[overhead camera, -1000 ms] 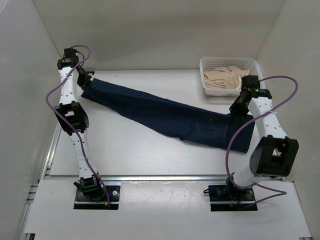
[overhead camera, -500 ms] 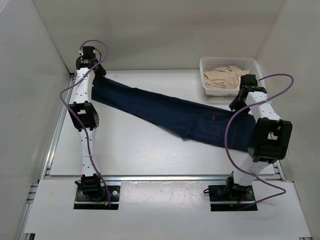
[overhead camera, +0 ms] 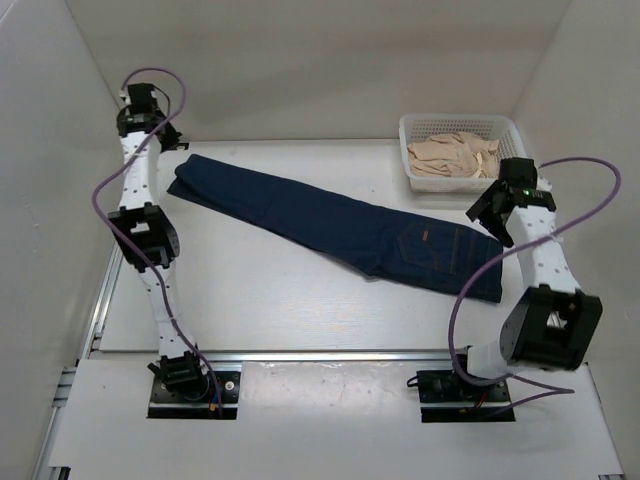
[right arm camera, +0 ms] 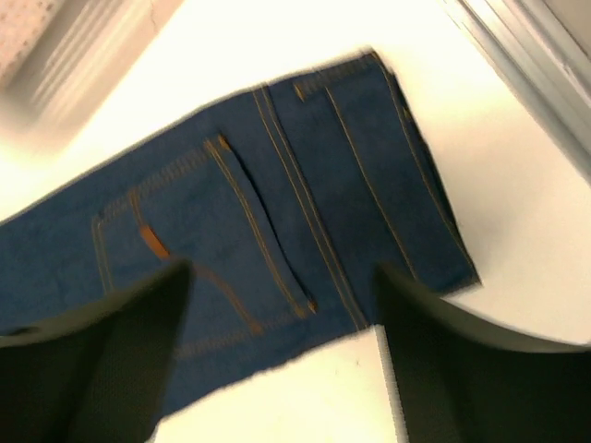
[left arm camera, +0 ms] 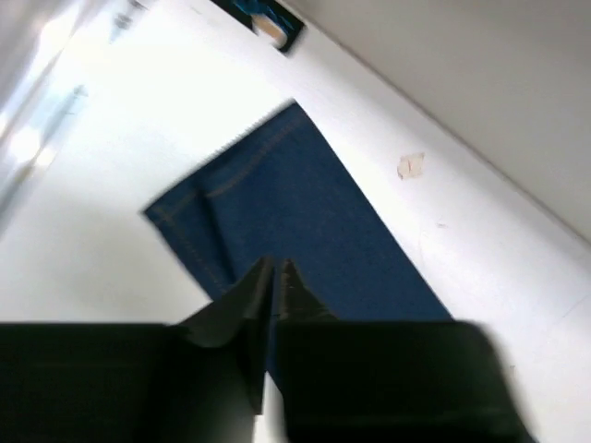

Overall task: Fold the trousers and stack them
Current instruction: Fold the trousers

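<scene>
The trousers [overhead camera: 330, 225] are dark navy jeans lying flat and diagonal on the white table, leg ends at the far left, waistband at the right. My left gripper [overhead camera: 168, 138] hovers above the leg ends [left arm camera: 295, 212]. Its fingers [left arm camera: 275, 268] stand only a narrow slit apart, with nothing between them. My right gripper [overhead camera: 490, 213] hangs above the waist end, open wide [right arm camera: 282, 269] and empty. Below it I see the back pocket and tan stitching of the trousers [right arm camera: 277, 185].
A white basket [overhead camera: 455, 122] holding beige cloth [overhead camera: 450, 155] stands at the back right, close to the right arm; its wall shows blurred in the right wrist view [right arm camera: 37, 55]. White walls enclose the table on three sides.
Both grippers have let go of the trousers and lifted off. The cloth has settled flat on the table. The left arm swung back left, the right arm drew outward to the right.
</scene>
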